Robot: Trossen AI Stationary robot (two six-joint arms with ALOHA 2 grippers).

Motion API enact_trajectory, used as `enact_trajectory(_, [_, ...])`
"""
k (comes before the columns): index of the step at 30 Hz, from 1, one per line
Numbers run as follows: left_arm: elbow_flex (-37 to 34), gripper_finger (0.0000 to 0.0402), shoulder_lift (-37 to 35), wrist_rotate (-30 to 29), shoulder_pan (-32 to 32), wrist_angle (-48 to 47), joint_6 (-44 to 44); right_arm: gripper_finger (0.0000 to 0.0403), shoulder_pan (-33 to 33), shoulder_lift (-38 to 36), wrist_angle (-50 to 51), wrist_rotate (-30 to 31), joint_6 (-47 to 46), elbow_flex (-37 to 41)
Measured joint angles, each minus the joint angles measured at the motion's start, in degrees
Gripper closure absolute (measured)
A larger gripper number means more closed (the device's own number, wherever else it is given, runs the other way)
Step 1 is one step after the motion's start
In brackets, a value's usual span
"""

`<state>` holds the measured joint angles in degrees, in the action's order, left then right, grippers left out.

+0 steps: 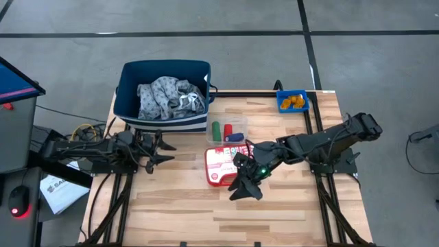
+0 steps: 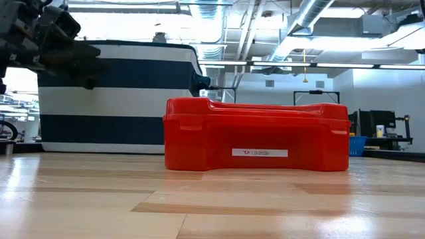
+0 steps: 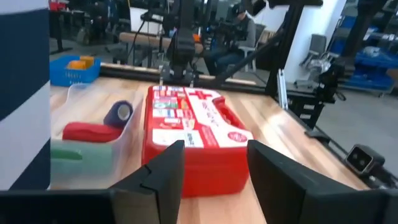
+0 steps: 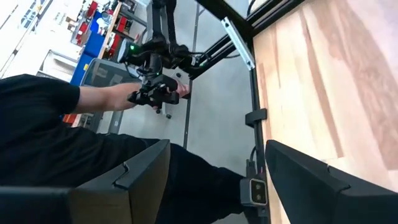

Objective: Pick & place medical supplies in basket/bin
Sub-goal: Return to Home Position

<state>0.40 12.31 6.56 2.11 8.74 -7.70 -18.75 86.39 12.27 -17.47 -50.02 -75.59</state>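
The navy basket [image 1: 130,96] stands at the table's far left, and the grey-white cloth [image 1: 168,96] lies inside it. Red, green and dark blue cylinders [image 1: 226,130] sit in a clear tray beside it; the left wrist view shows the red one [image 3: 92,132]. Orange pill bottles [image 1: 293,101] lie in the small blue bin [image 1: 281,104] at the far right. My left gripper [image 1: 156,152] is partly closed near the basket's near side, pointing at the first-aid case [image 3: 193,130]. My right gripper [image 1: 244,186] is open above the case's near right corner and holds nothing.
The red-and-white first-aid case [image 1: 221,166] lies mid-table between both grippers and stands in the middle of the low view [image 2: 255,136]. Bare wood lies along the near half of the table [image 1: 206,219]. The right wrist view shows a person in black [image 4: 56,124] beyond the table edge.
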Motion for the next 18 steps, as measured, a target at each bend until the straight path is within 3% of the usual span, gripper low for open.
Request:
enact_trajectory(6, [0.02, 0.0239, -5.19, -0.79, 0.00, -6.61, 1.27, 0.0143, 2.12, 0.00, -0.22, -0.75, 1.87, 0.00])
enact_trajectory(18, [0.02, 0.0239, -4.05, -5.77, 0.07, -7.70, 2.49, 0.0143, 5.11, -0.67, -0.44, -3.70, 6.27, 0.01])
